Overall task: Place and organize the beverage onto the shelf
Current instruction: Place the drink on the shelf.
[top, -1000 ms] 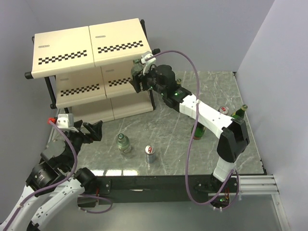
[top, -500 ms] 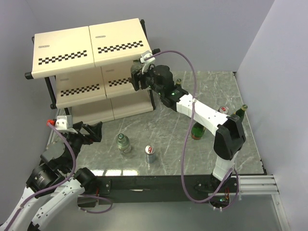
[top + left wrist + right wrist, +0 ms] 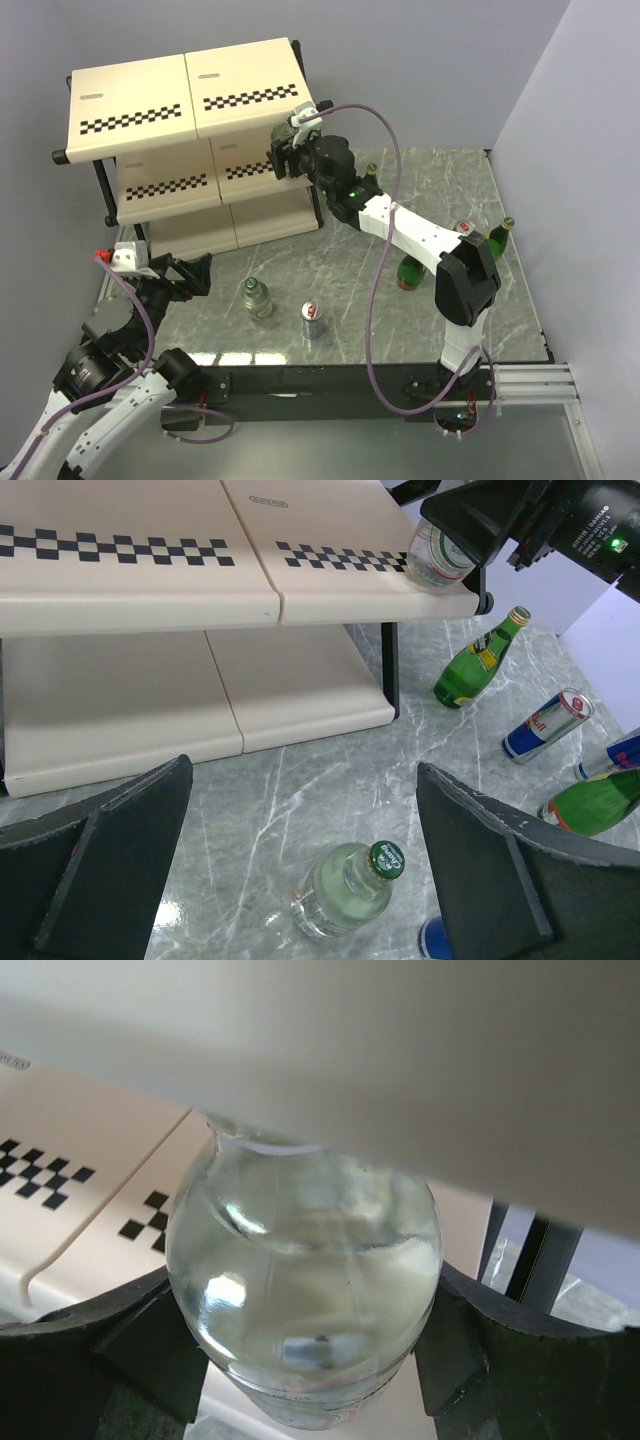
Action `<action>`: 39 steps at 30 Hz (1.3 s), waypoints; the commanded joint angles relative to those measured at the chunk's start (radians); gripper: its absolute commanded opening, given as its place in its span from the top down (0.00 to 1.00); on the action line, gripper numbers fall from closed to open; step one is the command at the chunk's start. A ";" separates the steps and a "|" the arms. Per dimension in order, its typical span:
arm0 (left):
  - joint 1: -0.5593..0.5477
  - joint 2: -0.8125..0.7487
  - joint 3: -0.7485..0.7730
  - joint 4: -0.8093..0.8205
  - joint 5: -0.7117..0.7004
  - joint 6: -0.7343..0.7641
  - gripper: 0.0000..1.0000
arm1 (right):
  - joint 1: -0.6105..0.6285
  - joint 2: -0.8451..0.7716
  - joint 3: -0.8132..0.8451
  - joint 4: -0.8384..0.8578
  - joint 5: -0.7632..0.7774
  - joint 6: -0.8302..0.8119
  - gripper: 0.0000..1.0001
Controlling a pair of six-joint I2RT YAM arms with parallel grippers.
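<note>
The shelf [image 3: 150, 100] stands at the back left; its middle tier shows in the left wrist view [image 3: 200, 590]. My right gripper [image 3: 283, 158] is shut on a short clear bottle [image 3: 300, 1260] at the right end of the middle tier, under the top panel. That bottle also shows in the left wrist view [image 3: 438, 555]; whether it rests on the tier I cannot tell. My left gripper [image 3: 182, 272] is open and empty, hovering near the second clear bottle [image 3: 345, 890], which stands on the table [image 3: 257, 297].
On the marble table stand a blue-silver can [image 3: 313, 319], a green bottle [image 3: 408, 272] under the right arm, another green bottle [image 3: 497, 235] beside a can [image 3: 463, 229] at the right, and a third green bottle [image 3: 475, 665] near the shelf's right leg.
My right gripper has carried the clear bottle further in under the top panel at the middle tier. The left arm has barely moved.
</note>
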 commanded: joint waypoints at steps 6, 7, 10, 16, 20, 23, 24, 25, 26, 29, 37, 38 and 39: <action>-0.003 0.010 -0.002 0.032 0.005 -0.001 0.00 | -0.007 0.005 0.083 0.248 0.058 0.013 1.00; -0.003 0.010 -0.002 0.032 0.005 0.002 0.00 | -0.009 0.011 0.083 0.248 0.060 0.013 1.00; -0.003 0.010 -0.005 0.036 0.004 0.005 0.00 | -0.007 0.021 0.091 0.242 0.064 0.015 1.00; -0.003 0.019 -0.003 0.036 0.002 0.010 0.01 | -0.006 0.034 0.087 0.254 0.077 0.013 1.00; -0.003 0.016 -0.003 0.036 0.001 0.011 0.01 | -0.007 0.028 0.071 0.263 0.078 0.010 1.00; -0.003 0.015 -0.008 0.039 0.002 0.011 0.01 | -0.006 0.023 0.057 0.266 0.081 0.010 1.00; -0.003 0.015 -0.008 0.039 0.002 0.011 0.00 | -0.007 0.025 0.050 0.272 0.083 0.008 1.00; -0.003 0.015 -0.008 0.041 0.002 0.010 0.01 | -0.007 0.022 0.047 0.274 0.083 0.007 1.00; -0.003 0.015 -0.008 0.041 0.002 0.010 0.00 | -0.007 0.021 0.038 0.277 0.089 0.004 0.98; -0.003 0.016 -0.010 0.042 0.004 0.007 0.01 | -0.007 0.018 0.027 0.292 0.095 -0.002 0.96; -0.003 0.022 -0.011 0.053 0.007 0.010 0.01 | -0.003 0.003 -0.012 0.329 0.101 -0.005 0.96; -0.003 0.024 -0.013 0.055 0.007 0.010 0.00 | -0.003 0.002 -0.019 0.331 0.101 -0.008 0.97; -0.003 0.027 -0.013 0.056 0.005 0.011 0.01 | -0.003 -0.003 -0.025 0.341 0.103 -0.010 0.97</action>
